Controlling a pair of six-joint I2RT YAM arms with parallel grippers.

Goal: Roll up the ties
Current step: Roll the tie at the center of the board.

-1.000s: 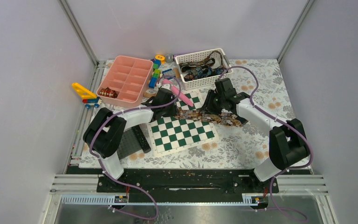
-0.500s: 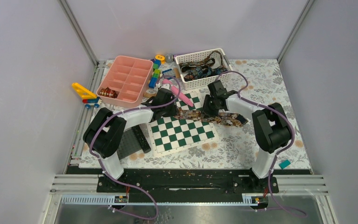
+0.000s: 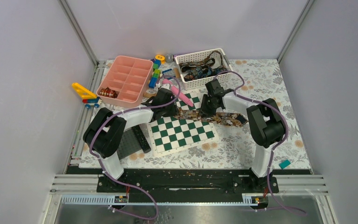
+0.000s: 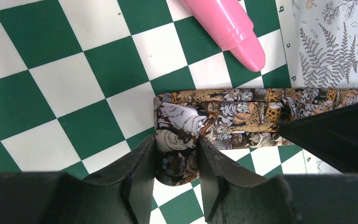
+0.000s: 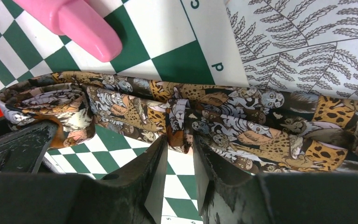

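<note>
From above, one tie point(image 3: 223, 117) lies mostly flat across the chessboard on the bench, so rolling has barely begun. More ties point(image 3: 200, 71) sit in the white basket point(image 3: 216, 77).

Left wrist: my left fingers point(image 4: 207, 158), partly closed, pinch its folded end.

Right wrist: my right fingers point(image 5: 161, 161) nip a bunched fold mid-length. The tie's far end is cut off.
</note>
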